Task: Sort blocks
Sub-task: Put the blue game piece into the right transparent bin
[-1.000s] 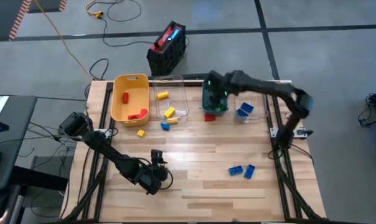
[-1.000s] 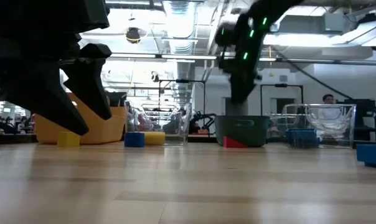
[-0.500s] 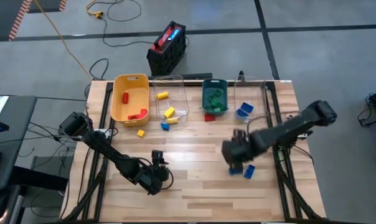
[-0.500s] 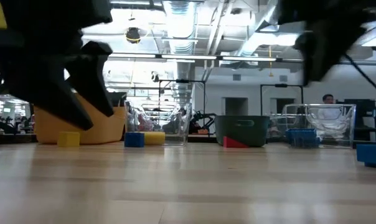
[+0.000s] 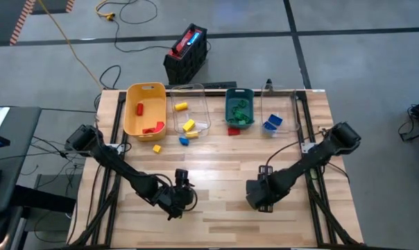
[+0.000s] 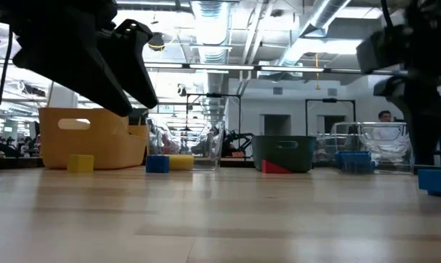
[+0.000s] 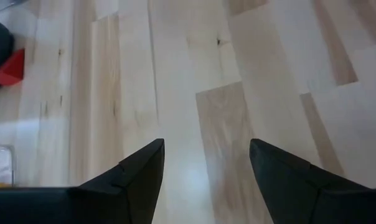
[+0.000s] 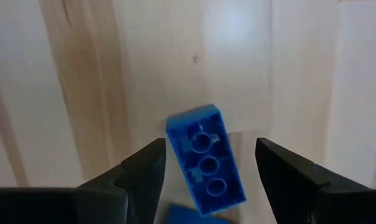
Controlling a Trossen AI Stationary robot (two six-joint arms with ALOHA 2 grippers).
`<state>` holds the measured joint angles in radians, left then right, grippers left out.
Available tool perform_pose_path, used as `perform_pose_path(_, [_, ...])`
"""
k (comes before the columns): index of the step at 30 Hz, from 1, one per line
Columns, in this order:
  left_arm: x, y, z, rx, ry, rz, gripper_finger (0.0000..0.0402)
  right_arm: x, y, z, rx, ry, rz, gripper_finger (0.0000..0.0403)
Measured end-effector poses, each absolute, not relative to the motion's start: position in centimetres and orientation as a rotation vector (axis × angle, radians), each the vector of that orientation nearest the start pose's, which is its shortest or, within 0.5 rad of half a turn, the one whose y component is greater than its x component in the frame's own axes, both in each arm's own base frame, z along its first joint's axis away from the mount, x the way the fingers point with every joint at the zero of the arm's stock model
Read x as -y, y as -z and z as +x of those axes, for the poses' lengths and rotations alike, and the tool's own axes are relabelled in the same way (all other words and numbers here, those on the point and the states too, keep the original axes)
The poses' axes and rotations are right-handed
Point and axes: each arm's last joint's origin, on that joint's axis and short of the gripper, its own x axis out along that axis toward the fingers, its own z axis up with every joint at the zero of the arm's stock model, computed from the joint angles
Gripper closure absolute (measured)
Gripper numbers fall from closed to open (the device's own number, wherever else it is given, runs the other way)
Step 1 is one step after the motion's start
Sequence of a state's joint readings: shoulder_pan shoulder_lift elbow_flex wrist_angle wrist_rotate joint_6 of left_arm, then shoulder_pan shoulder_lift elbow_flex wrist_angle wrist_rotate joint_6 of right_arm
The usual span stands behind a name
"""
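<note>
Right gripper (image 8: pixel 205 163) has dropped, open (left gripper (image 7: pixel 205 163) too), over one blue block (image 8: pixel 206 163).

Blue brick (image 8: pixel 206 163) on table, hollow underside up; red (image 5: pixel 153 127), yellow (image 5: pixel 188 126), green (image 5: pixel 240 108) blocks in bins.

Between the open fingers of the right claw (image 8: pixel 206 165) lies a blue brick (image 8: pixel 206 162), with free gap on both sides of it. Ahead of the left claw (image 7: pixel 206 165) the wooden surface (image 7: pixel 194 74) is bare; a red block (image 7: pixel 7 67) and the edges of two bins sit far off to one side.
</note>
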<state>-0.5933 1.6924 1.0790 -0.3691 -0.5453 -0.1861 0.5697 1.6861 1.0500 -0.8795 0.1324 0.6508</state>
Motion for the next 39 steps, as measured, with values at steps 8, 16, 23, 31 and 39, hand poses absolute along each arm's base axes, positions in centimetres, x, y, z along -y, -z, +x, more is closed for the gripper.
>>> perform_pose_path(8, [17.2,-19.6,29.1,-0.836,-0.041,0.349,0.0171,-15.7,-14.9,24.9,-1.515,0.115,-0.067,0.0142])
perform_pose_path(16, [17.2,-19.6,29.0,-0.845,-0.046,0.339,0.0171,-15.1,-13.9,25.8,-1.557,0.054,-0.078,0.0190])
perform_pose_path(23, [16.8,-19.2,28.4,-0.908,-0.077,0.362,0.0171,-12.9,-14.8,26.2,-1.570,0.051,-0.104,0.0293])
perform_pose_path(31, [16.9,-18.9,27.8,-0.945,-0.100,0.346,0.0171,-8.6,-19.8,26.3,-1.385,0.127,-0.106,0.0293])
perform_pose_path(39, [17.3,-18.8,27.4,-0.954,-0.097,0.348,0.0171,-0.2,-27.0,22.1,-1.147,0.601,-0.076,0.0293])
